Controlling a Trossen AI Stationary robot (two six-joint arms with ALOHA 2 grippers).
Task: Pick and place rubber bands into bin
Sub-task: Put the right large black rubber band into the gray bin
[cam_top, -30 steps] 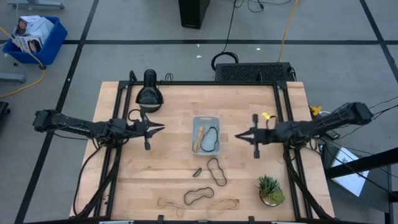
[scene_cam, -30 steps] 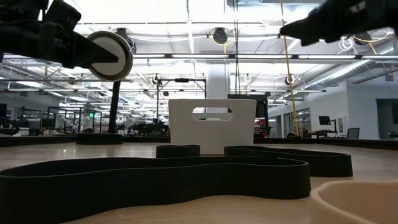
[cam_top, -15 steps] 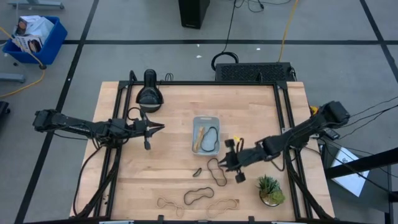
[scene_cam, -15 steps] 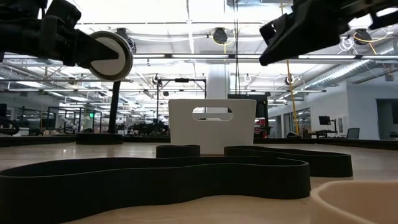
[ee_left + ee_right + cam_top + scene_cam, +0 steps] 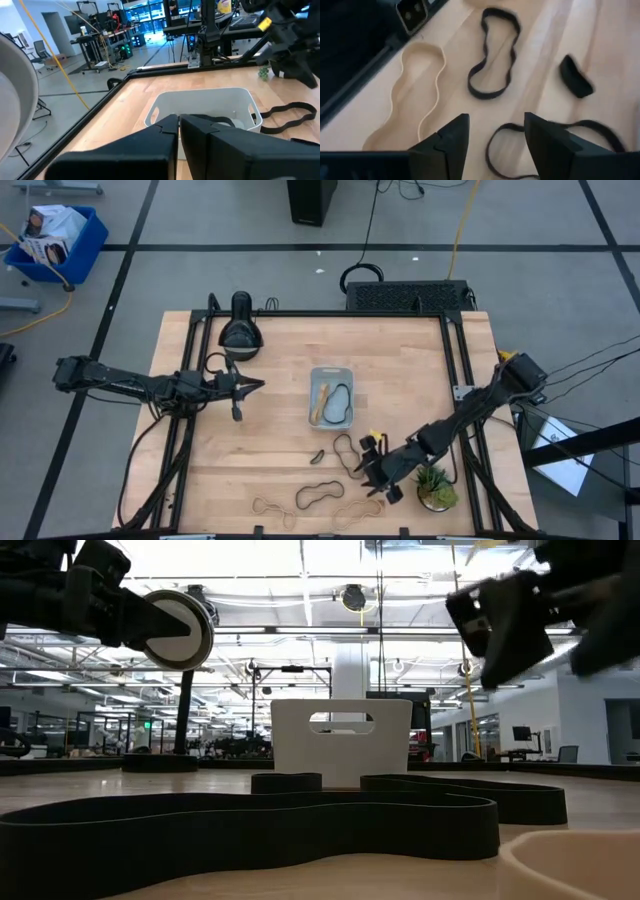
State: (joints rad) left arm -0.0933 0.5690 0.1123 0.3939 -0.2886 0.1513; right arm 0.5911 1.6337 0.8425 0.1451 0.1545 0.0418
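The pale bin sits mid-table with one tan and one black rubber band inside. More rubber bands lie flat on the wood toward the near edge: a long black one, a small dark one, a black one and two tan ones. My right gripper hovers open above these. Its wrist view shows a black band, a tan band and the small dark one ahead of its fingers. My left gripper waits shut, left of the bin.
A small potted plant stands just right of my right gripper, near the front right corner. A black lamp-like object stands at the far left of the table. A dark-blue crate is on the floor beyond the table.
My right gripper has swung from beside the bin's right side toward the table's near edge and down over the loose bands, tipping its fingers downward. It has opened on the way. The bands and the bin have not moved.
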